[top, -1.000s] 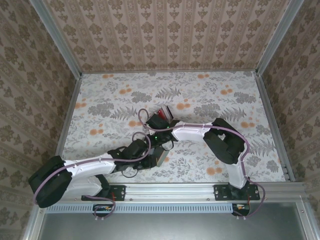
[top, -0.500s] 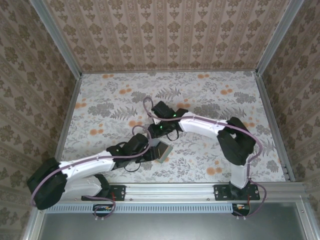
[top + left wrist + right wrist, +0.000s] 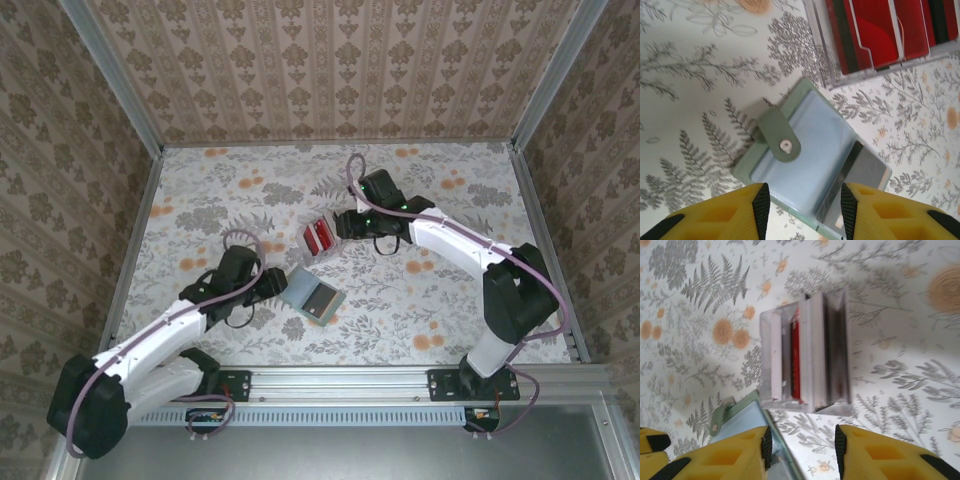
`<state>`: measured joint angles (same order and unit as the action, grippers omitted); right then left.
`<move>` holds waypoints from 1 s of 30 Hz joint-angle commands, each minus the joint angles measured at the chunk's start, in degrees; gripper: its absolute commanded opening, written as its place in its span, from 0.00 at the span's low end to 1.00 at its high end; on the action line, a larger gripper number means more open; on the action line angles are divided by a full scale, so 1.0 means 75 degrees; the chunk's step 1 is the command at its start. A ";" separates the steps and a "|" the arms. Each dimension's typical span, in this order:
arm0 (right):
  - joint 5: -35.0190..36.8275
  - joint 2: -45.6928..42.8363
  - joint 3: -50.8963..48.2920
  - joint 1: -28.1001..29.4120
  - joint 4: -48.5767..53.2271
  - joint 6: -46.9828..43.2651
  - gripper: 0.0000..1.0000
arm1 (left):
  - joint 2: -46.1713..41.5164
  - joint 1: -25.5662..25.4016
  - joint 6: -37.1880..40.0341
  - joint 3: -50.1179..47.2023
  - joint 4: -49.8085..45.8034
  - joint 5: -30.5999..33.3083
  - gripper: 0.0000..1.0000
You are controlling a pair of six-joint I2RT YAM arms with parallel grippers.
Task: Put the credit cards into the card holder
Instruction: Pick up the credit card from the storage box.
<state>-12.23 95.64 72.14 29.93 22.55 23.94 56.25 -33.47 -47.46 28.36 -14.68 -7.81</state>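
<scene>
You've no red cards (image 3: 322, 237) loaded yet: they sit near the open wallet (image 3: 312, 294), left pincer (image 3: 802, 200) and right pincer (image 3: 802, 440) both wide, empty.

1. The right gripper (image 3: 802, 447) shows its two yellow fingers (image 3: 730, 455) at the bottom edge, spread apart with nothing between them.
2. Above them a clear plastic case (image 3: 837, 352) sits on the floral table cover (image 3: 900, 300), with the credit cards (image 3: 795, 357) edge-on inside (only a red sliver shows).
3. The card holder (image 3: 742, 422) lies just below and left of the case, its green snap tab (image 3: 719, 420) pointing left.
</scene>
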 commanded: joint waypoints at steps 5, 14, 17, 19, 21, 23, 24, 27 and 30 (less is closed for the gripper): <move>0.0176 0.0629 0.0608 -0.0319 0.0512 -0.0389 0.39 | 0.1381 0.0673 0.1222 0.1215 0.0151 -0.0875 0.45; 0.0053 0.1726 0.1671 -0.0358 0.0973 -0.0641 0.32 | 0.3077 0.0895 0.1596 0.2527 0.0780 -0.1607 0.45; 0.0086 0.1922 0.1849 -0.0365 0.1011 -0.0664 0.30 | 0.3295 0.0889 0.1609 0.2668 0.0844 -0.1774 0.45; 0.0019 0.2019 0.1943 -0.0358 0.1014 -0.0658 0.30 | 0.3368 0.0901 0.1634 0.2676 0.0855 -0.1826 0.45; -0.0066 0.2161 0.2043 -0.0358 0.1034 -0.0629 0.29 | 0.3409 0.0901 0.1633 0.2642 0.0877 -0.1841 0.45; -0.0098 0.2279 0.2129 -0.0358 0.1056 -0.0627 0.29 | 0.3426 0.0905 0.1596 0.2576 0.0934 -0.1864 0.45; -0.0095 0.2331 0.2163 -0.0358 0.1060 -0.0633 0.29 | 0.3432 0.0901 0.1575 0.2539 0.0980 -0.1886 0.45; -0.0080 0.2441 0.2270 -0.0358 0.1054 -0.0673 0.28 | 0.3438 0.0912 0.1543 0.2465 0.1060 -0.1911 0.45; -0.0081 0.2447 0.2285 -0.0358 0.1060 -0.0685 0.26 | 0.3469 0.0912 0.1532 0.2471 0.1078 -0.1941 0.45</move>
<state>-12.43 113.23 87.31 27.51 28.84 19.62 81.71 -27.22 -37.15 46.96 -7.81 -21.10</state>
